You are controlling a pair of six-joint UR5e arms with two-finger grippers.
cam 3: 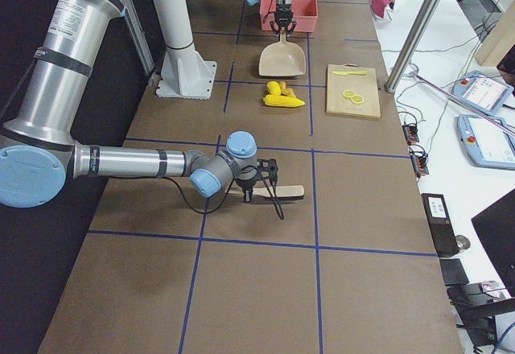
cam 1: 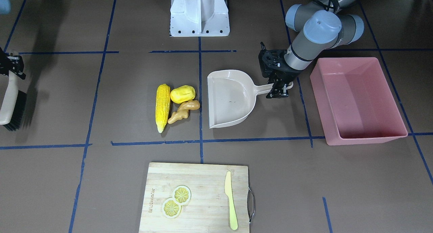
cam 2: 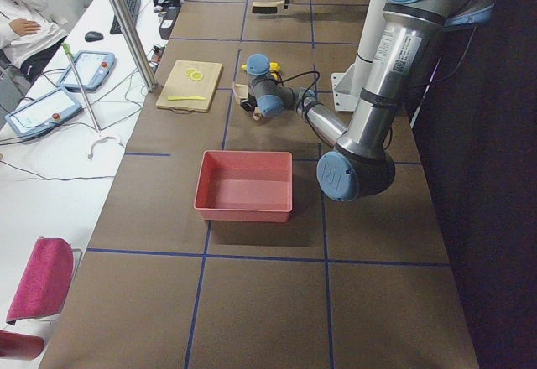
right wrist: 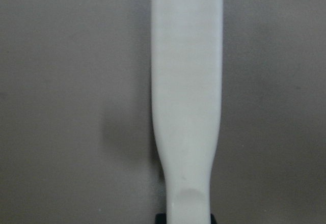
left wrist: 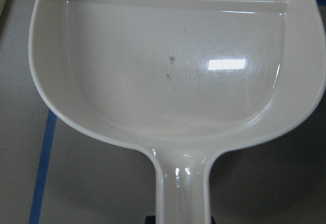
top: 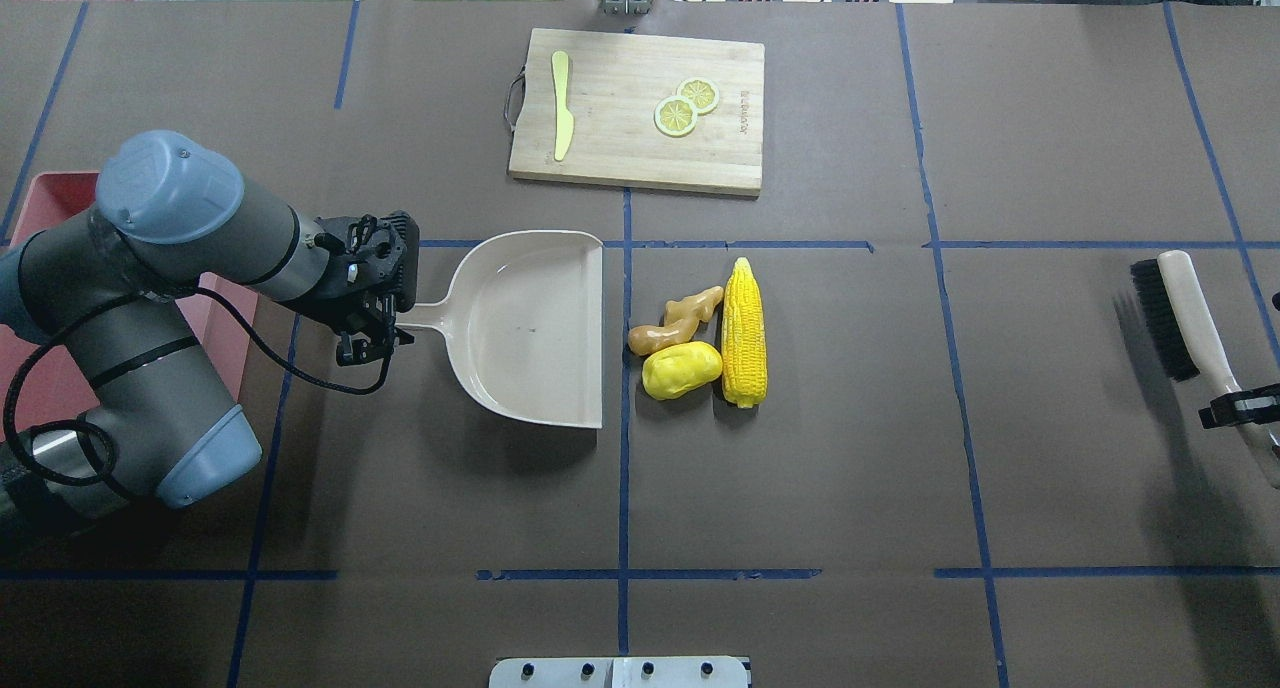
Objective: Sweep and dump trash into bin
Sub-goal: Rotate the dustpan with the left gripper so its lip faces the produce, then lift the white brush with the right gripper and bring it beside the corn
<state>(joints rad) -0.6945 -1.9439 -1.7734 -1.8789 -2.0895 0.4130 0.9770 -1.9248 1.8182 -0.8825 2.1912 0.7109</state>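
The corn cob (cam 1: 162, 106), the yellow potato lump (cam 1: 182, 94) and the tan ginger root (cam 1: 183, 111) lie together mid-table, just off the open mouth of a beige dustpan (cam 1: 230, 97). My left gripper (cam 1: 279, 89) is shut on the dustpan's handle; the pan (left wrist: 173, 71) is empty. The pink bin (cam 1: 368, 136) stands empty behind that gripper, beside the left arm. My right gripper (top: 1240, 408) is shut on the handle of a beige brush (top: 1180, 308) with black bristles, far from the trash at the table's other end.
A wooden cutting board (cam 1: 196, 199) with two lemon slices (cam 1: 176, 200) and a pale knife (cam 1: 231, 200) lies at the table's far side from the robot. The robot's white base (cam 1: 199, 13) stands behind the trash. Blue tape lines cross the brown table.
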